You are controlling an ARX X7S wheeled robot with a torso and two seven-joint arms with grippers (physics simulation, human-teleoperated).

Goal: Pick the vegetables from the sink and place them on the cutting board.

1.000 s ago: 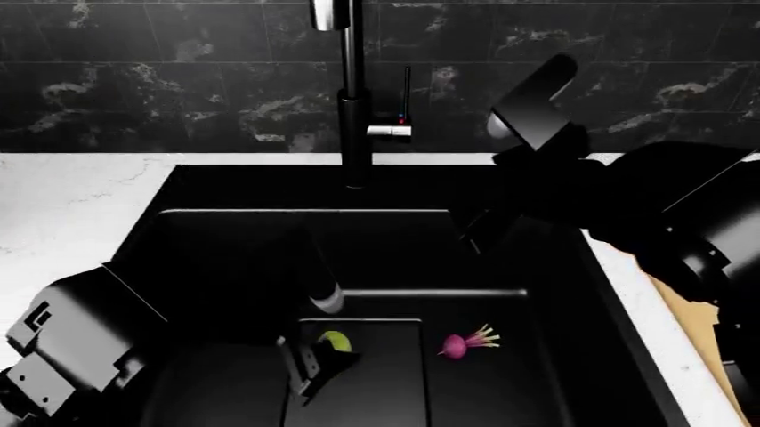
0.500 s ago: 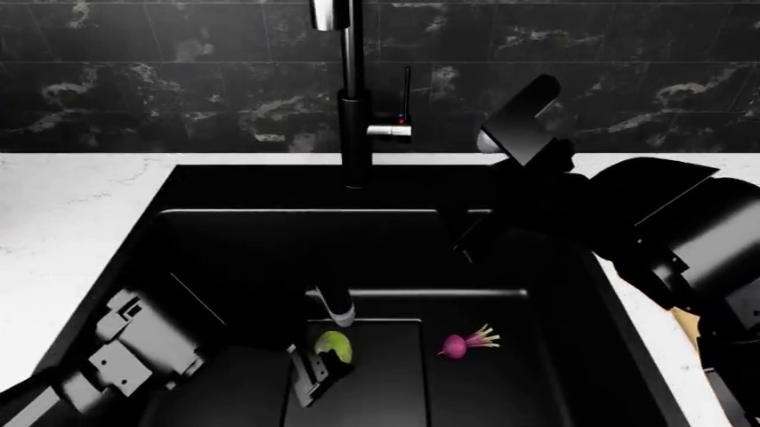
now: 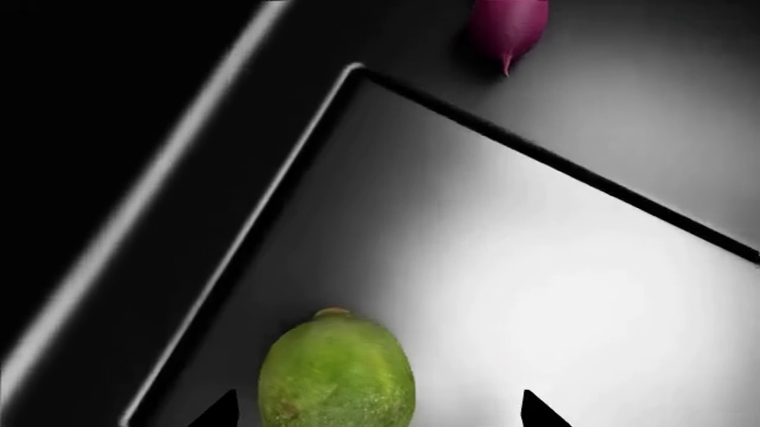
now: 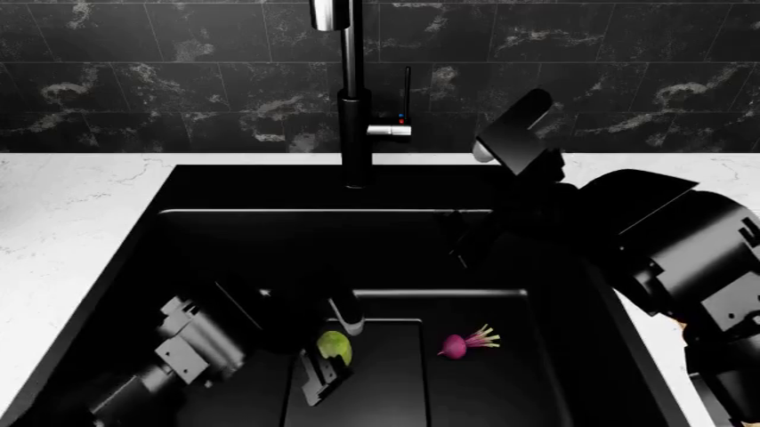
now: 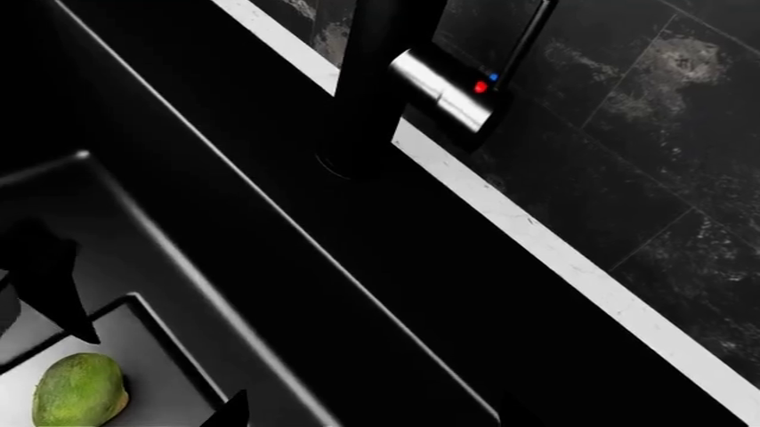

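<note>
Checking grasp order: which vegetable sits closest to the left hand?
The yellow-green round one, right at the left hand; the magenta radish lies apart.

The yellow-green mottled ball (image 4: 334,347) sits on the lowered floor panel of the matte black sink (image 4: 238,240), near its left edge. The magenta radish (image 4: 455,346) lies to its right, well apart, on the raised floor, thin pink-green stems pointing right. The cutting board is hidden.
</note>
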